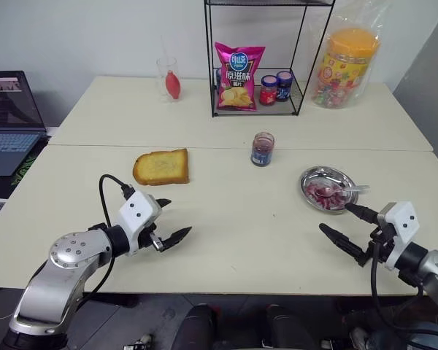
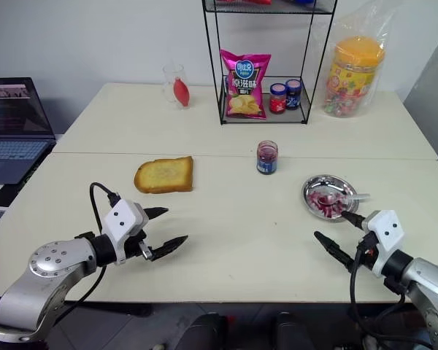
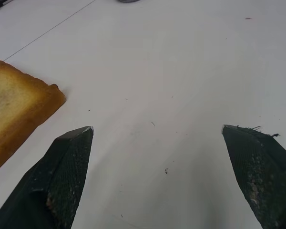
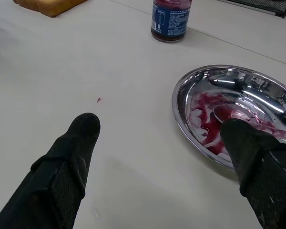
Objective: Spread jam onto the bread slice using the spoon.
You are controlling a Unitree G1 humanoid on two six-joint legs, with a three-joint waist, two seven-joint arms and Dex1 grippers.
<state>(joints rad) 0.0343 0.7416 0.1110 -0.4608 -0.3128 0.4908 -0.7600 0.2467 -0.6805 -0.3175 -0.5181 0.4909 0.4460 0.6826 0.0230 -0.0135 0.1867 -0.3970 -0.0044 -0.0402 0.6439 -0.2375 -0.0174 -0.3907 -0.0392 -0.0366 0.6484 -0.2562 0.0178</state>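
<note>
The bread slice (image 1: 161, 167) lies flat on the cream table, left of centre, with a golden face and brown crust. The small jar of jam (image 1: 262, 149) stands without a lid near the middle. To its right sits a round metal dish (image 1: 325, 173) smeared with red jam, and the spoon (image 1: 347, 189) rests in it, handle to the right. My left gripper (image 1: 177, 216) hovers open and empty just in front of the bread (image 3: 14, 109). My right gripper (image 1: 336, 217) is open and empty just in front of the dish (image 4: 181, 102), one finger close to its rim.
A black wire rack (image 1: 301, 87) at the back holds a pink chips bag (image 1: 238, 76) and two lidded jars (image 1: 276, 87). A bagged candy jar (image 1: 346, 67) stands at the back right, a glass (image 1: 169, 79) at the back left, a laptop (image 1: 11, 117) off the left edge.
</note>
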